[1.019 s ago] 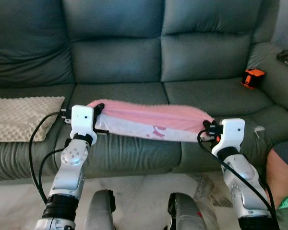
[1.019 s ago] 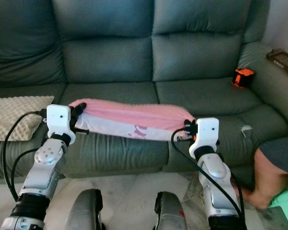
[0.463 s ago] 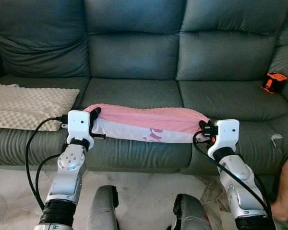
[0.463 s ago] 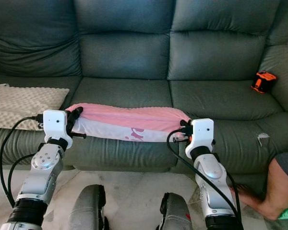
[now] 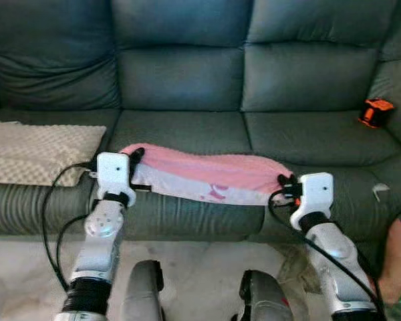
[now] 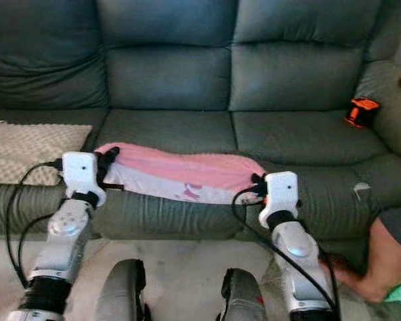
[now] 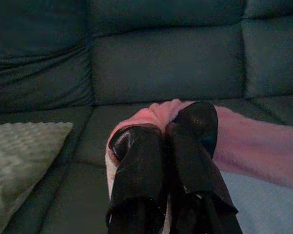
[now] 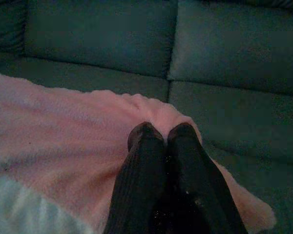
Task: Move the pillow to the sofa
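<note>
A flat pink pillow (image 5: pixel 207 172) with a white underside hangs stretched between my two grippers, just above the front edge of the dark green sofa (image 5: pixel 187 87). My left gripper (image 5: pixel 136 155) is shut on the pillow's left end, and the left wrist view shows its black fingers (image 7: pixel 185 141) pinching the pink fabric (image 7: pixel 263 146). At the pillow's right end my right gripper (image 5: pixel 284 180) is shut on the corner. In the right wrist view its fingers (image 8: pixel 146 161) press together over the pink fleece (image 8: pixel 53 131).
A beige bumpy blanket (image 5: pixel 33 150) covers the sofa's left seat. An orange and black object (image 5: pixel 374 112) lies on the right seat. A person's leg (image 5: pixel 397 261) is at the lower right. Pale tiled floor (image 5: pixel 200 261) lies below.
The camera view has shifted slightly, with the sofa a little higher and further right in frame. The pillow stays held between both grippers at the seat's front edge.
</note>
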Tool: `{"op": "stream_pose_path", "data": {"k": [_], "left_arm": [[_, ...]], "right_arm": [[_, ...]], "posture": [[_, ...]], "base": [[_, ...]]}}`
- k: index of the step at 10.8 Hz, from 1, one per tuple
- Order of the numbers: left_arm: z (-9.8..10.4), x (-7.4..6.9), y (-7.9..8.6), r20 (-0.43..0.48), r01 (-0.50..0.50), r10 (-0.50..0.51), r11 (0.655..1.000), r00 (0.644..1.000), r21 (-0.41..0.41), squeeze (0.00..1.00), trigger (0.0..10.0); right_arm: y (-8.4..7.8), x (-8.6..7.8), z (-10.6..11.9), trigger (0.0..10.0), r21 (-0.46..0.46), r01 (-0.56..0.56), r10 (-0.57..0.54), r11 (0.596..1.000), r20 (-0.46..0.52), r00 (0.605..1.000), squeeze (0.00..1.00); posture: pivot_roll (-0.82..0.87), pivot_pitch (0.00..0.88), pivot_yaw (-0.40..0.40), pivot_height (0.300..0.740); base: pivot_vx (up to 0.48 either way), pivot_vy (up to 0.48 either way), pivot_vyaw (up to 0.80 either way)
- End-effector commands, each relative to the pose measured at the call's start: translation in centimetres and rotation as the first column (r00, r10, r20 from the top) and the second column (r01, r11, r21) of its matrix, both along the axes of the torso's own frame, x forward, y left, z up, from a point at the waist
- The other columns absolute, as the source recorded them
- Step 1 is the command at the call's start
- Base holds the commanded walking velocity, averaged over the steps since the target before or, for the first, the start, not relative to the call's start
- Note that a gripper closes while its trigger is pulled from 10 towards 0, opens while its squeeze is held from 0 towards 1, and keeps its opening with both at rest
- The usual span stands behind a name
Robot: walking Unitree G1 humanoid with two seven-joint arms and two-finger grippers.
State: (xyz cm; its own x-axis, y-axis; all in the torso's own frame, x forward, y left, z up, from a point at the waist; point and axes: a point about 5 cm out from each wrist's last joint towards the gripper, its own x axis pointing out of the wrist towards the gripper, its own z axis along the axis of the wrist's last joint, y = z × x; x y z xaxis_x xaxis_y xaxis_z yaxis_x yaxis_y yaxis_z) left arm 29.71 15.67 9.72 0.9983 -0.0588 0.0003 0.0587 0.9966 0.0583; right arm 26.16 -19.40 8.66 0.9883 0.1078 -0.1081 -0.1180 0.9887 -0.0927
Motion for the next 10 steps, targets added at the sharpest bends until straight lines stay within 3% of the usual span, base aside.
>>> {"op": "stream_pose_path", "data": {"k": [1, 4, 7, 9, 10], "left_arm": [[0.8, 0.0, 0.8, 0.042, -0.027, 0.027, 1.000, 0.999, 0.005, 0.00, 10.0], [0.8, 0.1, 0.7, 0.040, -0.028, 0.028, 1.000, 0.999, 0.000, 0.00, 10.0], [0.3, 0.1, 0.1, 0.007, 0.014, -0.014, 1.000, 1.000, -0.016, 0.00, 10.0], [-0.4, 1.1, -1.1, -0.024, 0.074, -0.074, 0.997, 0.997, -0.007, 0.00, 10.0], [-1.1, 2.2, -1.4, -0.064, 0.090, -0.089, 0.996, 0.994, 0.009, 0.00, 10.0]], "right_arm": [[-0.1, 0.2, 0.9, 10.0, -0.005, -0.005, 0.005, 1.000, 0.045, 0.999, 0.00], [0.1, 0.2, 0.8, 10.0, 0.000, -0.006, 0.006, 1.000, 0.042, 0.999, 0.00], [0.5, -0.2, 0.4, 10.0, 0.004, 0.008, -0.008, 1.000, 0.029, 1.000, 0.00], [1.0, -0.8, -0.1, 10.0, 0.031, 0.033, -0.033, 0.999, 0.004, 0.999, 0.00], [0.4, 0.0, 0.0, 10.0, 0.031, 0.057, -0.057, 0.998, -0.005, 0.998, 0.00]], "posture": [[-0.04, 0.060, -0.010, 0.615], [-0.04, 0.059, -0.014, 0.615], [-0.04, 0.062, -0.010, 0.615], [-0.04, 0.083, 0.002, 0.615], [-0.05, 0.109, 0.019, 0.615]], "base": [[0.356, 0.000, 0.61], [0.355, 0.000, 0.00], [0.000, 0.000, 0.00], [0.000, 0.000, 0.00], [0.000, 0.000, 0.00]]}}
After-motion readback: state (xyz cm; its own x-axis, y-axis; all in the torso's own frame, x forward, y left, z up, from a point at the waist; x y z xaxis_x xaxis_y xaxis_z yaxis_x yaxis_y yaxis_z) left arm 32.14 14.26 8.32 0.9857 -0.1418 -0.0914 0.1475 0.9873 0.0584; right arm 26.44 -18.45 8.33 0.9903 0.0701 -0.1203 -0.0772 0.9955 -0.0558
